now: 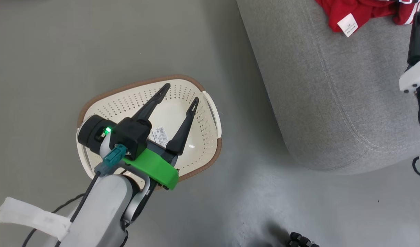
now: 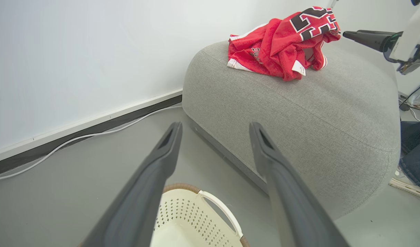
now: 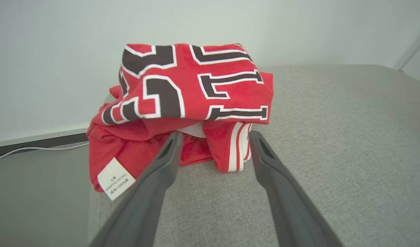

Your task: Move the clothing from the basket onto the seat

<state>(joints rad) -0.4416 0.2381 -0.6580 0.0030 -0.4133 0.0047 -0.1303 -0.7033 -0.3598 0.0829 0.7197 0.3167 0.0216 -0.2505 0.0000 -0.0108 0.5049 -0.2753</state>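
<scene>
Grey floor (image 1: 58, 51): basket (image 1: 199, 137) lies lengthwise left-right beneath spread left gripper (image 1: 181, 93); right gripper (image 3: 215, 134), spread, faces clothing (image 3: 196, 85) on seat (image 3: 333, 137).

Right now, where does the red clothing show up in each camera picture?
Head view: red clothing at the top right edge.
Left wrist view: red clothing upper right, numerals showing.
Right wrist view: red clothing at centre, beyond the right arm's fingers.
Shared landmark: the grey sofa under it.

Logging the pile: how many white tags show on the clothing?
1: a white tag hangs at the low edge of the clothing on the seat. Others may be folded inside.
</scene>
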